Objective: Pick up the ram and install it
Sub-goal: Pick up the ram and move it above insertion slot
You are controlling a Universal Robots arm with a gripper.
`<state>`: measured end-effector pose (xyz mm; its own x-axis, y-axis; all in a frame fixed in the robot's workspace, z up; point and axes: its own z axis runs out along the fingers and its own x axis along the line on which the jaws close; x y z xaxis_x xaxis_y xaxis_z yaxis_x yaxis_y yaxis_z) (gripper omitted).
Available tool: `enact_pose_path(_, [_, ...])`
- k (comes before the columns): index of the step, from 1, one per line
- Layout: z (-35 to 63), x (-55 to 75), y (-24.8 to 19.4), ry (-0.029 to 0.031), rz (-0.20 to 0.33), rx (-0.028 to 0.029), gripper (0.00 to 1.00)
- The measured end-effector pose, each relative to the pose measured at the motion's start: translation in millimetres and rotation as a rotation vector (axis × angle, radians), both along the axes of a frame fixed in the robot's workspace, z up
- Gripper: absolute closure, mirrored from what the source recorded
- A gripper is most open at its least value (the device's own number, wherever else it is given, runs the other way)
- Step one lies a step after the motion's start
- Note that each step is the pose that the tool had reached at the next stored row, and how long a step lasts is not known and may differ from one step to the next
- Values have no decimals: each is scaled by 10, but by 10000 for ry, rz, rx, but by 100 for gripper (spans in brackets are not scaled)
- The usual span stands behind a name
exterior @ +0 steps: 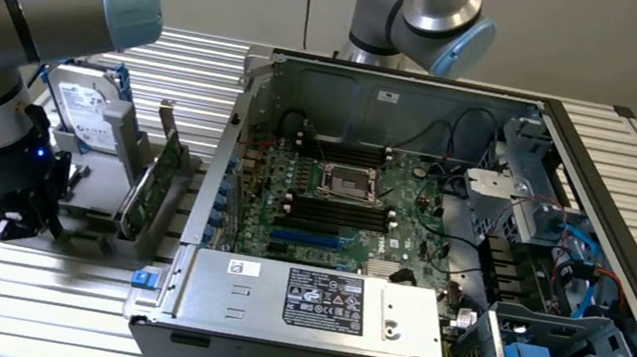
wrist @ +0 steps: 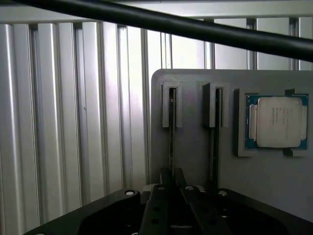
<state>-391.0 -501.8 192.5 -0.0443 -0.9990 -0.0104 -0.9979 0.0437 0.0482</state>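
One holder (wrist: 193, 147) carries slotted ram (wrist: 170, 134) and processor (wrist: 279, 121).

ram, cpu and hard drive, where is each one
ram (wrist: 171, 132): wrist view, thin edge of the stick farther from the cpu
cpu (wrist: 279, 121): wrist view, middle of its silver lid
hard drive (exterior: 89, 104): exterior view, its labelled face

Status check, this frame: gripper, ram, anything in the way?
Gripper low over ram. Ram on edge in gray holder slot. Second stick in neighbouring slot.
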Motion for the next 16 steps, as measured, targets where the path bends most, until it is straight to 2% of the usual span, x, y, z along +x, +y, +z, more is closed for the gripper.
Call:
enact_pose_path(3, [-1, 3, 0, 21, -25, 2, 86])
enact_pose_path(7, [-2, 3, 0, 87, -93, 1, 86])
enact_pose_path(12, [8, 4, 0, 211, -155, 1, 86])
enact_pose_path(16, [57, 4, 0, 312, -182, -1, 86])
